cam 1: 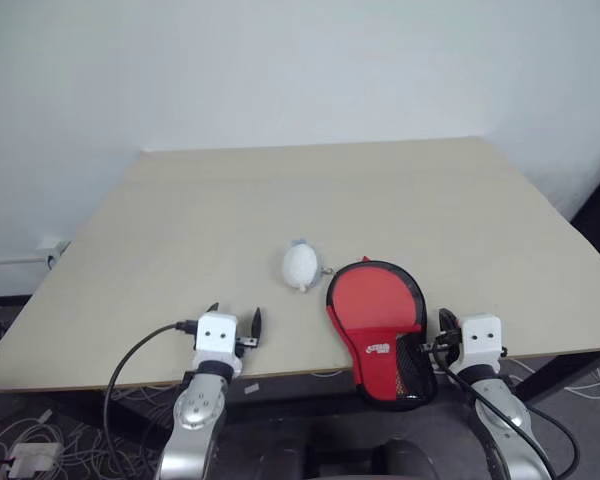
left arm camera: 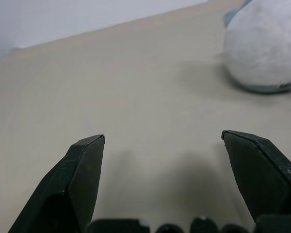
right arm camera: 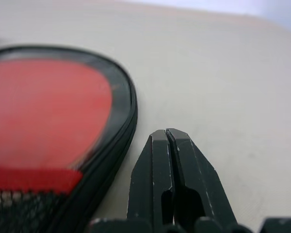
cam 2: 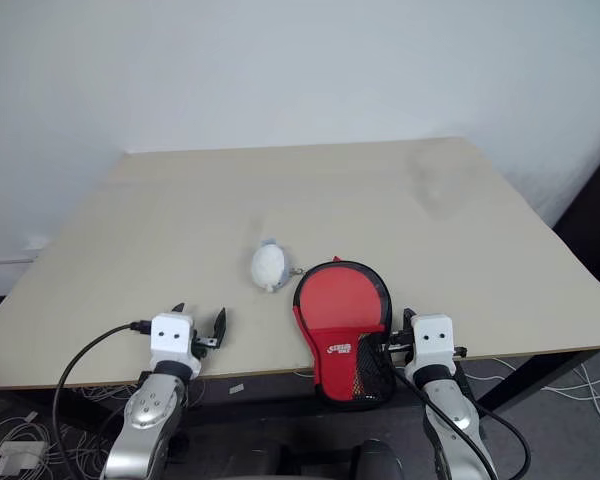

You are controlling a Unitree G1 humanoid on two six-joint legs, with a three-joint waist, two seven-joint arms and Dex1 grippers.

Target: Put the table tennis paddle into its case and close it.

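I judge the job not yet finished; the one red-and-black paddle-shaped soft zip case [cam 1: 378,330] lies at the tan table's [cam 1: 400,190] near edge, one white fuzzy ball [cam 1: 300,265] beside it; left gripper [cam 1: 234,324] spread, empty; right gripper [right arm camera: 170,143] clenched, empty, beside the case.

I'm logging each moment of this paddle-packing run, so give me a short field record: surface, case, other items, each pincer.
surface: light beige wooden table
case: red and black paddle-shaped soft zip cover, lying flat at the near edge, handle end overhanging; may not be fully closed
paddle: not visible loose; cannot tell if inside the case
other item: small white round plush object, left of the case, apart from it
left pincer: open, empty, over the near table edge
right pincer: shut, empty, just right of the case's edge, apart from it
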